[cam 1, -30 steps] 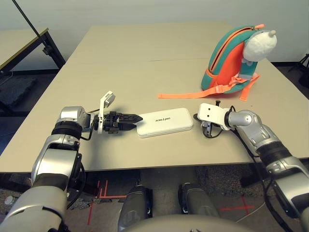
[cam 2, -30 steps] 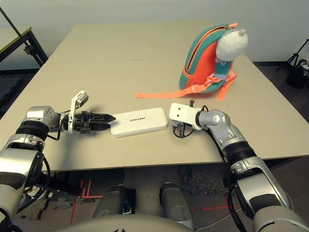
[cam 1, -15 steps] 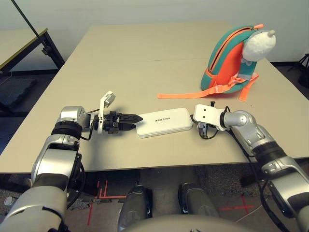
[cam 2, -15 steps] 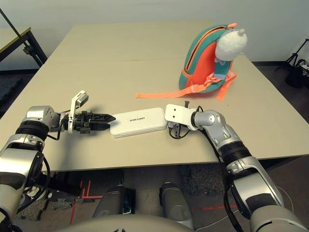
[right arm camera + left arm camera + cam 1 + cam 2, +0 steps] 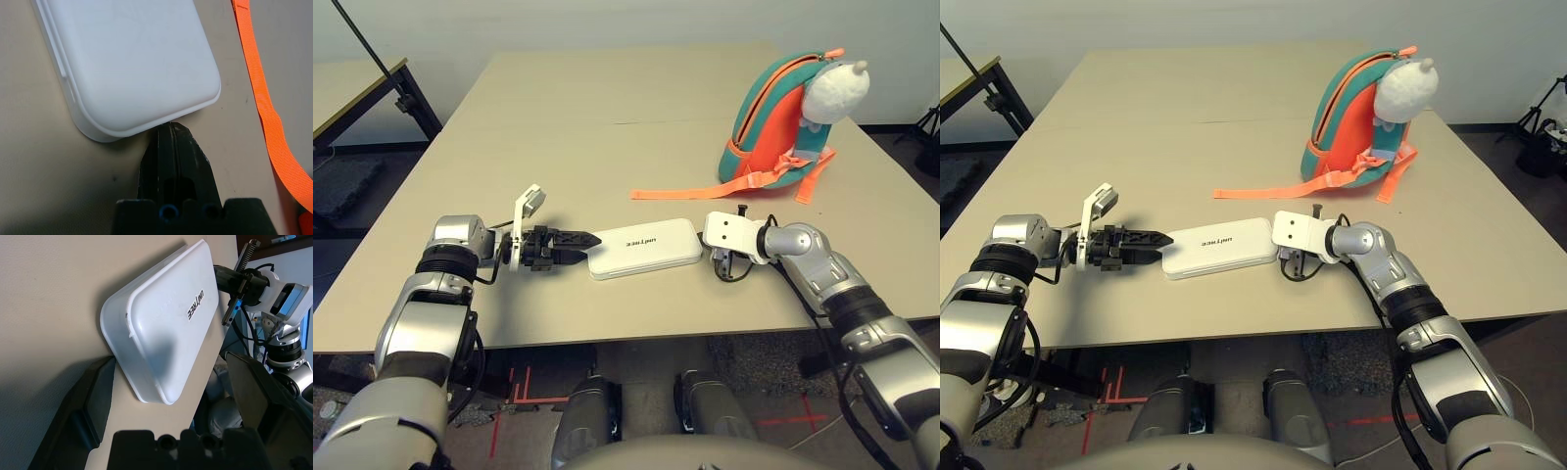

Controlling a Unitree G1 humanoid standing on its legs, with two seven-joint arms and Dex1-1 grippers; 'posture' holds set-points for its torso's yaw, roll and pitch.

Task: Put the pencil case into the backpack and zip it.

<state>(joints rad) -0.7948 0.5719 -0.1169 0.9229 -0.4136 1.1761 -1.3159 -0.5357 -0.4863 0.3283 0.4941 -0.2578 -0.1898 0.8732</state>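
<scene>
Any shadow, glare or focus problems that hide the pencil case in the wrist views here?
Left wrist view: the pencil case is sharp, its printed text readable; a soft dark shadow lies across its near half and on the table beside it. The left gripper fingers are dark and blurred up close. Right wrist view: the case is evenly lit, without glare; the right gripper tip meets its edge, slightly soft.

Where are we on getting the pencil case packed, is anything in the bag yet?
Nothing is done yet: the pencil case lies flat on the table, well apart from the backpack standing upright at the far right. In hand: the left tool sits open at the case's left end, and the right tool, shut, has its tip against the right end. Left: lifting the case, putting it in the backpack and zipping it.
</scene>
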